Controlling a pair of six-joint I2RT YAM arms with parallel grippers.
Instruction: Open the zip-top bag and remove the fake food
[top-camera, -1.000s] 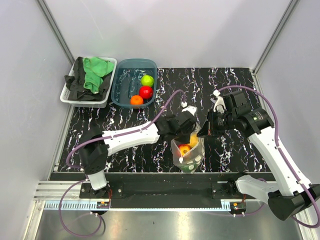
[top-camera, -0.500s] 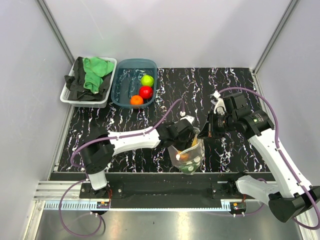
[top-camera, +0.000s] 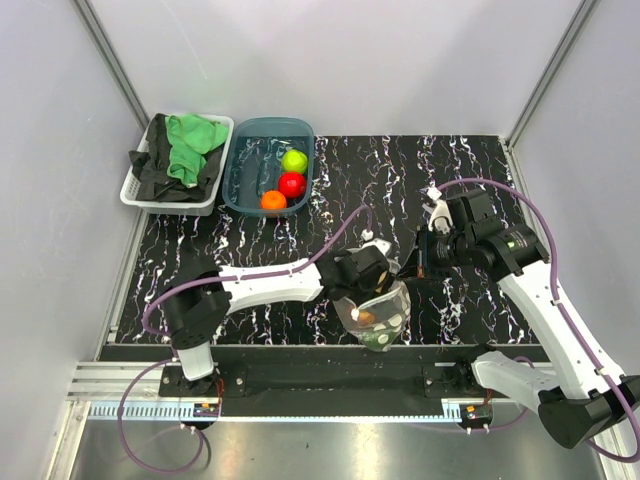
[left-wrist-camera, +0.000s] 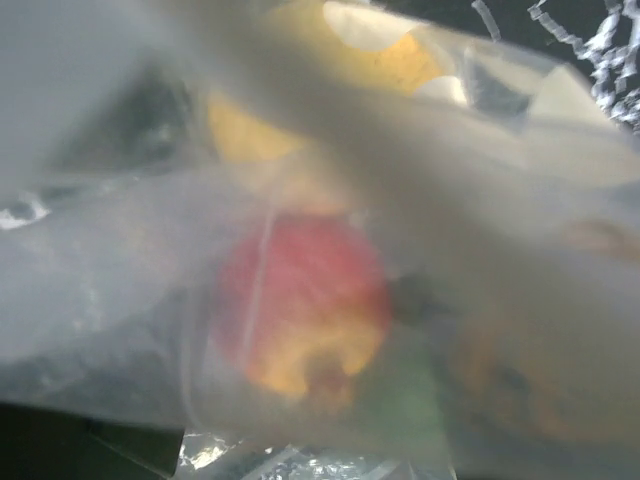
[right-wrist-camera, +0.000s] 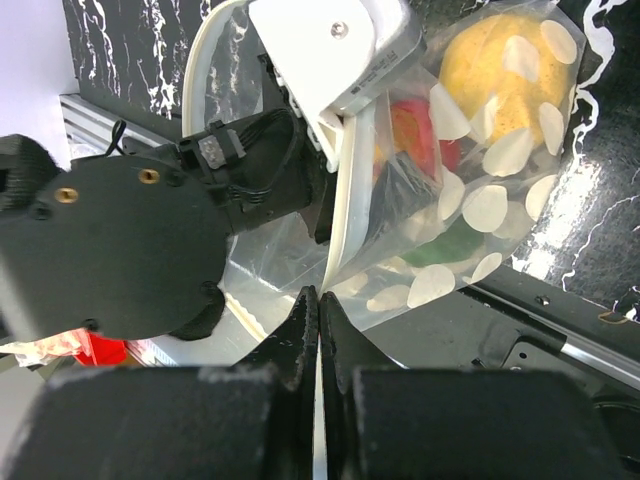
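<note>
The bag (top-camera: 382, 312) sits near the front edge of the tabletop (top-camera: 450, 165), with 3 fruits (right-wrist-camera: 505, 70) showing inside. The right end effector (right-wrist-camera: 316, 305), pressed together, pinches its rim. The left end effector (top-camera: 372, 278) is inside the mouth, fingers open. Best practice: hold the rim taut and high, then close on the peach-red fruit (left-wrist-camera: 300, 310) alone, clear of film.

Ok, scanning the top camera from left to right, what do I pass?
You pass the white basket → teal tub → zip-top bag → right gripper.
</note>
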